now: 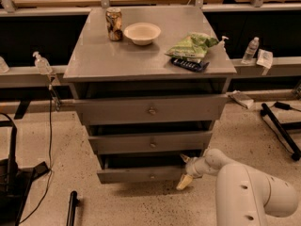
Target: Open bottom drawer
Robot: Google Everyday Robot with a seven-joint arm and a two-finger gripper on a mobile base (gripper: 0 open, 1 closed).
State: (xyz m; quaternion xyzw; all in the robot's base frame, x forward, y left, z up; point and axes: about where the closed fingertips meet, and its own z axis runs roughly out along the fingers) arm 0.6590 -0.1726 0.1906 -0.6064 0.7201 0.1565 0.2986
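The grey cabinet has three drawers. The bottom drawer (pixel 141 174) is the lowest and shallowest, with a small round knob (pixel 151 176). It stands slightly pulled out, with a dark gap above its front. My gripper (pixel 184 170) is at the right end of this drawer front, low near the floor. Its fingers are spread, one pale fingertip (pixel 184 182) below the front's edge and the other above it. My white arm (pixel 244 192) reaches in from the lower right.
The middle drawer (pixel 151 142) and top drawer (pixel 150 109) also stand slightly out. On the cabinet top are a can (pixel 114 24), a white bowl (pixel 142 33), a green chip bag (pixel 193 45) and a dark bar. A black stand (pixel 281 130) lies right, black gear (pixel 14 178) left.
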